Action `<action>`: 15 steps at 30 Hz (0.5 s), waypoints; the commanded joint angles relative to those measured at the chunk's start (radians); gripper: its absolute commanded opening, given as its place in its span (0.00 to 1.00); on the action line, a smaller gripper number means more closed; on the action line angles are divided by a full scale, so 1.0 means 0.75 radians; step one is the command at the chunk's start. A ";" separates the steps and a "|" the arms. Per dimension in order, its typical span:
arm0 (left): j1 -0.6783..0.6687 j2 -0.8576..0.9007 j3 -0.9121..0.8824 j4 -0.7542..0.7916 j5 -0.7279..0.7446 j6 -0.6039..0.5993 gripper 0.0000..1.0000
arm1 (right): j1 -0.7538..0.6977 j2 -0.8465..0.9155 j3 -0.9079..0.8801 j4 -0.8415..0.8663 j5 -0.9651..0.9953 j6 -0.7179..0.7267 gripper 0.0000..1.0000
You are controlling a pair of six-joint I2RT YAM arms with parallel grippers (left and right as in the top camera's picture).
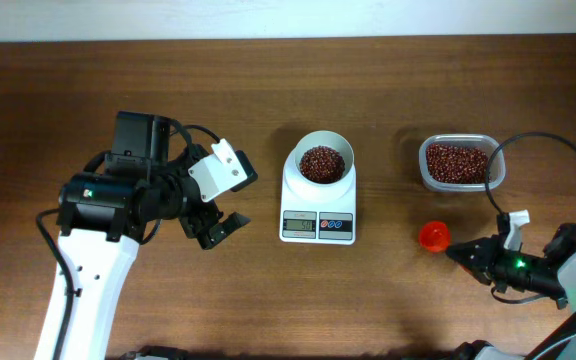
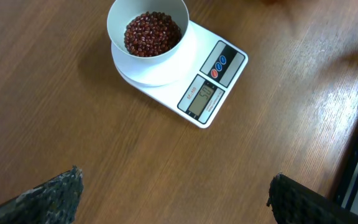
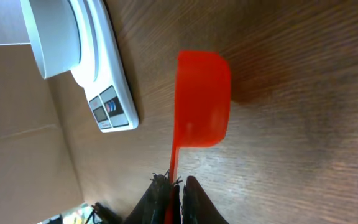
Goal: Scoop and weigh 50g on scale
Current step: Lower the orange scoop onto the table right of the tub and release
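Our right pincer [image 3: 174, 193] grasped the handle of the red scoop [image 3: 204, 99] on the bench [image 3: 303, 124]; the left pincer [image 2: 176, 199] hung released. The scale [image 3: 110, 81] stood ahead and left of the right pincer, so we judged a slow, straight release best.

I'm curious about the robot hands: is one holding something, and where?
Right gripper holds the red scoop by its handle; left gripper is empty.

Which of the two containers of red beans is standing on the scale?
The round white bowl, on the scale platform behind its display. The other, a clear rectangular tub, stands directly on the table to the right.
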 commanded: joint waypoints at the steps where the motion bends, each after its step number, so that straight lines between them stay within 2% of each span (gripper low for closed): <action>1: -0.002 -0.004 0.005 -0.002 0.005 -0.008 0.99 | -0.007 -0.007 -0.012 0.014 0.181 0.001 0.12; 3: -0.002 -0.004 0.005 -0.002 0.005 -0.008 0.99 | -0.008 -0.007 -0.012 0.038 0.188 0.001 0.12; 7: -0.002 -0.004 0.005 -0.002 0.005 -0.008 0.99 | -0.007 -0.006 -0.012 0.101 0.192 0.001 0.24; 9: -0.002 -0.004 0.005 -0.002 0.004 -0.008 0.99 | -0.007 -0.006 -0.012 0.116 0.194 0.001 0.34; 11: -0.002 -0.004 0.005 -0.002 0.005 -0.008 0.99 | -0.007 -0.006 -0.012 0.133 0.197 0.001 0.37; 12: -0.002 -0.004 0.005 -0.002 0.005 -0.008 0.99 | -0.007 -0.006 -0.012 0.131 0.197 0.001 0.49; 15: -0.002 -0.004 0.005 -0.002 0.005 -0.008 0.99 | -0.007 -0.006 -0.012 0.107 0.204 0.047 0.55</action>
